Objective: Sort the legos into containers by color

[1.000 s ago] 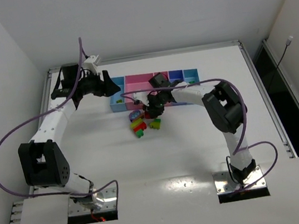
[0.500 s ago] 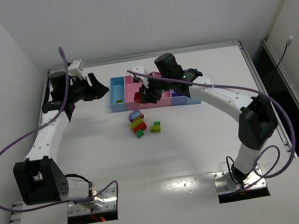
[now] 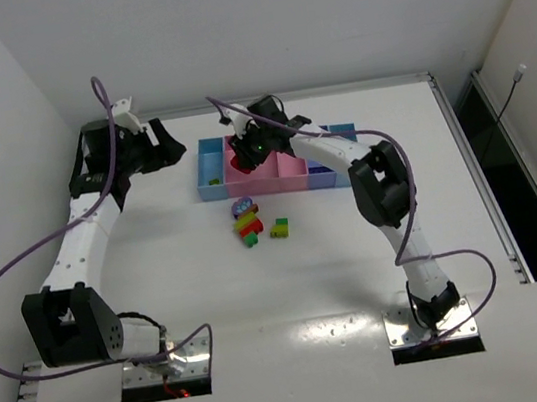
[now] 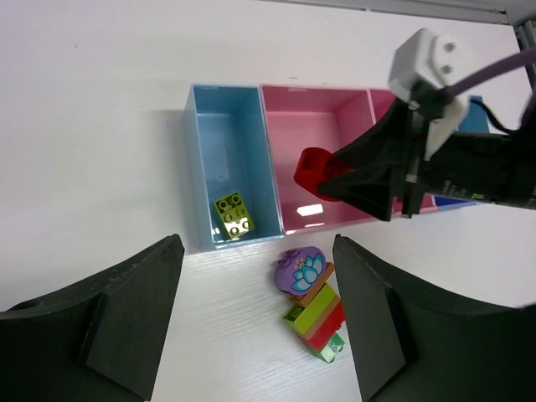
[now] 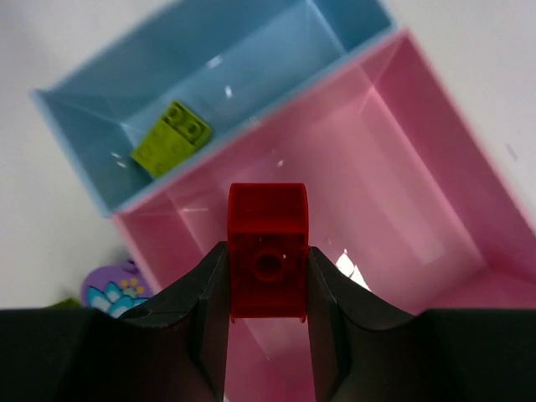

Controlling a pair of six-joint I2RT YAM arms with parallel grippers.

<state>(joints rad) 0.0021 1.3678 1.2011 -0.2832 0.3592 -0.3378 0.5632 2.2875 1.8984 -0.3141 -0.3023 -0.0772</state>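
My right gripper (image 5: 268, 266) is shut on a red lego (image 5: 268, 213) and hangs over the first pink bin (image 5: 394, 167) of the containers. In the top view that gripper (image 3: 244, 154) is at the row's left part. A yellow-green lego (image 4: 234, 215) lies in the light blue end bin (image 4: 219, 142). On the table in front lie a purple lego (image 4: 299, 270), a green and red stack (image 4: 320, 320) and a separate green lego (image 3: 279, 227). My left gripper (image 4: 255, 251) is open and empty, high above the table and left of the bins (image 3: 168, 151).
The bin row continues right with a second pink bin (image 3: 291, 165), a periwinkle bin (image 3: 322, 178) and a light blue end bin (image 3: 342, 132). The table's back edge (image 3: 333, 90) runs just behind the row. The right arm's cable (image 3: 330, 138) crosses above the bins.
The right gripper has carried the red lego up from the pile, then left along the bin row to the first pink bin. The left gripper has drawn back left and opened wider.
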